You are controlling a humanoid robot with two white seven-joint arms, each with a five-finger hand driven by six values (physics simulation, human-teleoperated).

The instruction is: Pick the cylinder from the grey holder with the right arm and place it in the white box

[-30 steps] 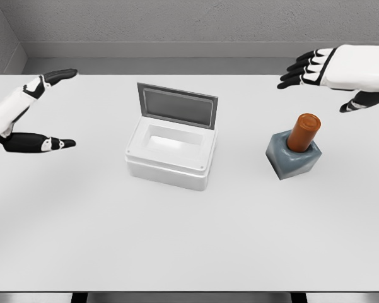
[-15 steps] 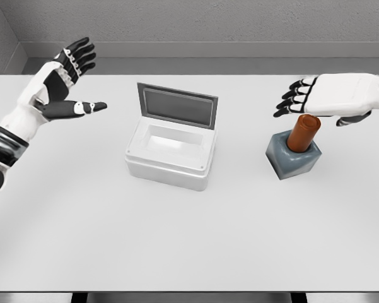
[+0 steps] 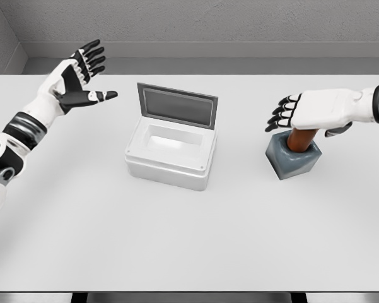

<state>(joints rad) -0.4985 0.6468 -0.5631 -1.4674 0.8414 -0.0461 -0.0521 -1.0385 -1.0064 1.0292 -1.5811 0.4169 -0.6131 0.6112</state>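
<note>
Our right hand (image 3: 306, 113) hovers over the cylinder (image 3: 298, 140), fingers loose, grasping nothing. The cylinder stands in the holder (image 3: 293, 158), at 3 o'clock from the open box (image 3: 170, 158). Our left hand (image 3: 75, 85) is raised at 10 o'clock, fingers spread.

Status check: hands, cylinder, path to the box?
Right hand open, over the cylinder, no grasp yet. Cylinder seated in grey holder. Left hand open, raised at far left. White box lid up, nothing between it and holder.
</note>
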